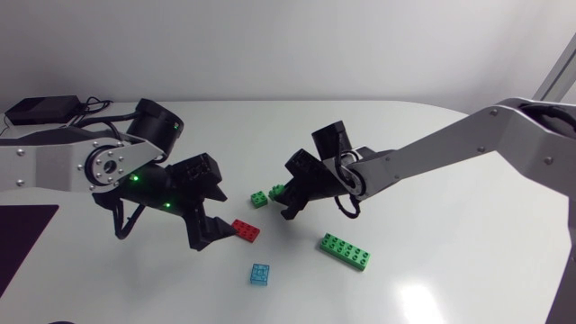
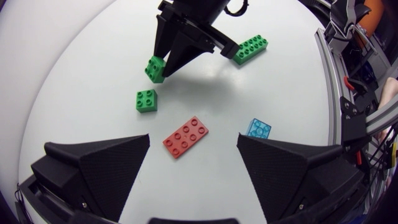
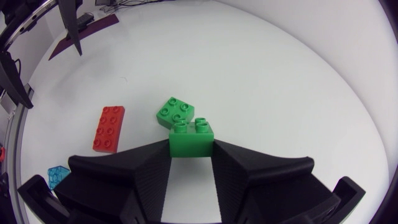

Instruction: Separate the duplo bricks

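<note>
The worktop [image 1: 450,279] is smooth, glossy white with a rounded far edge, and it catches soft glare near its front edge. Closest to that front edge, about midway along, lies a small translucent blue brick [image 1: 260,274]. Just right of it is a long green brick [image 1: 346,251] with two rows of round studs. A little farther in, a flat red brick [image 1: 245,230] of hard shiny plastic lies on the surface. The left gripper [image 2: 194,138] hangs over it, matte wedge fingers spread wide and gripping nothing. Near the worktop's centre, the right gripper [image 3: 191,152] is closed from both sides on a square green brick [image 3: 193,140]. A loose green brick [image 1: 259,199] with four studs lies just beside it. At the far left corner sit a black box [image 1: 40,110] and its cables.
</note>
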